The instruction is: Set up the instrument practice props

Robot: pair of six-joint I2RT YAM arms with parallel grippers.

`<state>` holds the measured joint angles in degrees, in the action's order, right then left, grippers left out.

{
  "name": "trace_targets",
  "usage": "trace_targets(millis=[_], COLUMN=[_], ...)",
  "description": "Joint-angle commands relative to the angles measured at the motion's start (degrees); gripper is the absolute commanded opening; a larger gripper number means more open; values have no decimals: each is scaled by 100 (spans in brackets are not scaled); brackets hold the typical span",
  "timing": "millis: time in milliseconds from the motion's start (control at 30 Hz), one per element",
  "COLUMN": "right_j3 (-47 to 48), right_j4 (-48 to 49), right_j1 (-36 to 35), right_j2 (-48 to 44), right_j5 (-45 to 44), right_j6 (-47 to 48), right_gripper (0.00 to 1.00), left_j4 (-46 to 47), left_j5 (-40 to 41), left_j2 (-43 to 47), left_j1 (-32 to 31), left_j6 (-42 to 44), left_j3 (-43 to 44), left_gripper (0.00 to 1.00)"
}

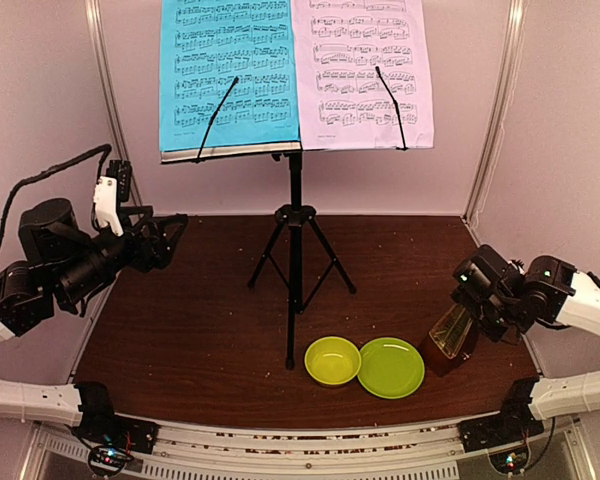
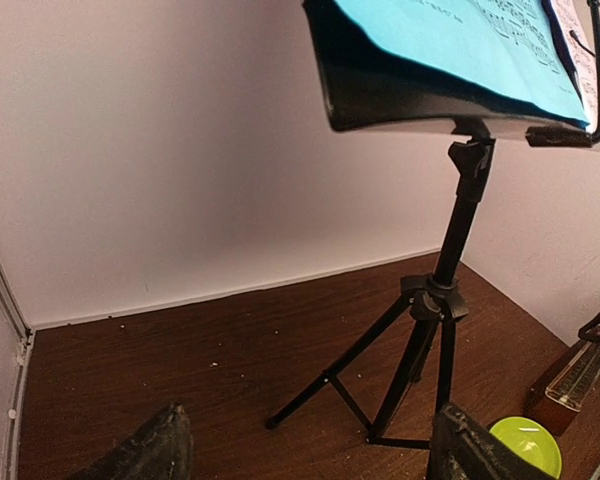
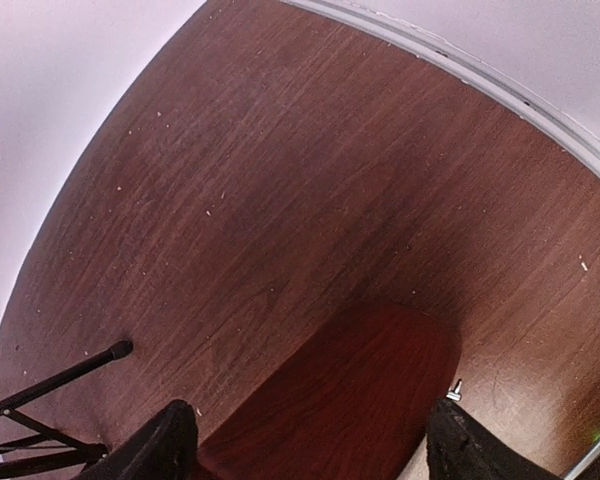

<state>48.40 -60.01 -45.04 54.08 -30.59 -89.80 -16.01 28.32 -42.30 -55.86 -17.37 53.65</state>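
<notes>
The music stand (image 1: 295, 250) is erected with the cyan sheet (image 1: 230, 70) and lilac sheet (image 1: 365, 70) lodged on it; only the metronome (image 1: 448, 345), front-right of the stand, is judged unsettled, straddled by the right gripper (image 1: 468, 308) (whether clamped cannot be told), the left gripper (image 1: 170, 238) held spread left of the stand.

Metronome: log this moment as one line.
music stand: upright, sheets on | metronome: inside right gripper, grip unclear | left gripper: open, empty

No words, brands or numbers legible anywhere. Cyan sheet (image 1: 230, 75) and lilac sheet (image 1: 365, 70) carry printed staves of notes only; fine print too small to read.
</notes>
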Motion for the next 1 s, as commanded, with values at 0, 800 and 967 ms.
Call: trace_targets(millis=[0, 800, 967], right_j3=[278, 592, 386], right_j4=[-170, 354, -167], right_j1=[-30, -52, -258], right_j2=[3, -90, 74], right_j5=[-472, -688, -766], right_j6=[263, 2574, 1877], right_gripper=[75, 100, 100], left_j4=[157, 71, 140], left_j5=[121, -55, -55], left_j2=[127, 173, 82], left_j1=[31, 31, 31], left_j6=[-106, -76, -33], left_j3=[-71, -140, -155], left_gripper=[85, 83, 83])
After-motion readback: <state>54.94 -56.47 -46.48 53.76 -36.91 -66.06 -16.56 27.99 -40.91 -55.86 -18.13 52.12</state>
